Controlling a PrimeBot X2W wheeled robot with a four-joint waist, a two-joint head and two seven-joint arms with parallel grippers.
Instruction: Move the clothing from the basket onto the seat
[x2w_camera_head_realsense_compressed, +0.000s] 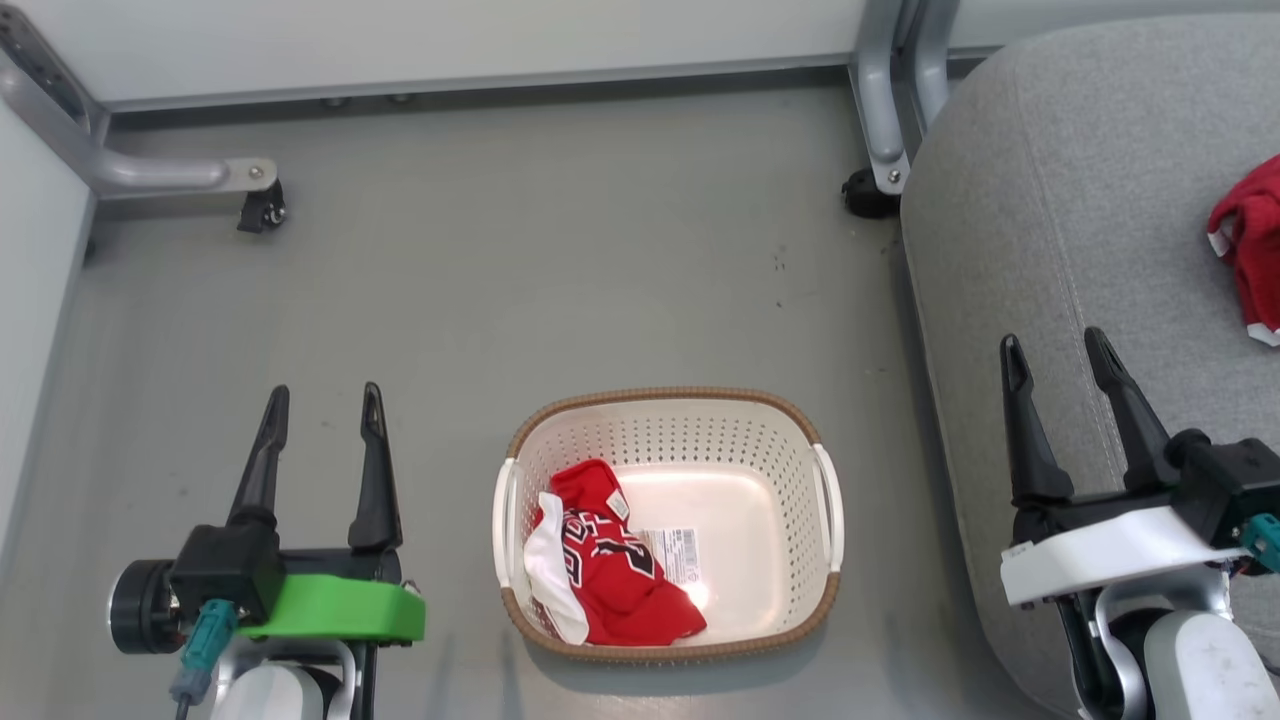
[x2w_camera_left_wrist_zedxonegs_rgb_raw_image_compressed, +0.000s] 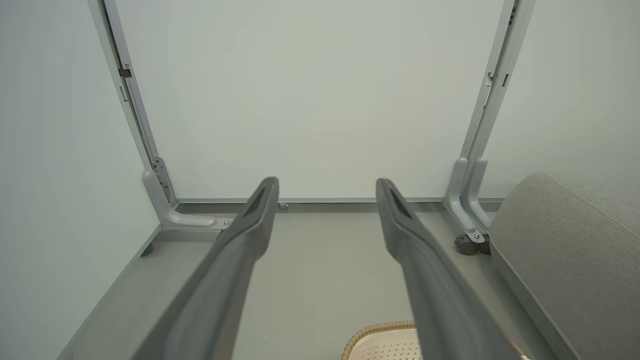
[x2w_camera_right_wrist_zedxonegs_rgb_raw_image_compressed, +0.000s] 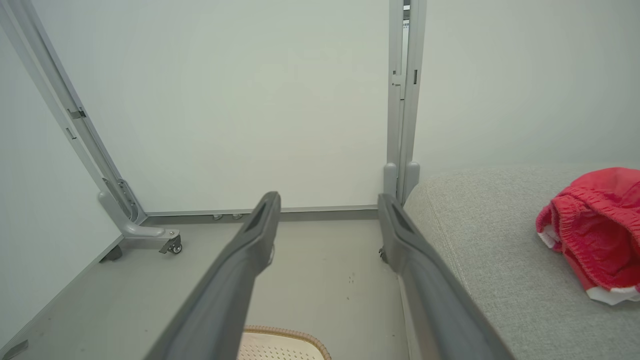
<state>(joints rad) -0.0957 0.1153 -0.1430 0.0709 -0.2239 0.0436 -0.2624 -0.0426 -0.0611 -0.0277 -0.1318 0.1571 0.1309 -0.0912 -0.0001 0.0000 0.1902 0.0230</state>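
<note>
Two grippers spread wide and empty; one garment in the basket (x2w_camera_head_realsense_compressed: 665, 395), one on the seat (x2w_camera_head_realsense_compressed: 1010, 200).
Nearest, the left gripper (x2w_camera_head_realsense_compressed: 326, 390) and the right gripper (x2w_camera_head_realsense_compressed: 1052, 338) each hold two dark fingers apart, the left over the grey floor (x2w_camera_head_realsense_compressed: 500, 250), the right over the seat's edge. Between them stands the single basket, with one red jersey (x2w_camera_head_realsense_compressed: 610, 570) crumpled in its left half beside one barcode sticker (x2w_camera_head_realsense_compressed: 678, 552). Farther right, a second red garment (x2w_camera_head_realsense_compressed: 1250, 240) lies on the seat.
</note>
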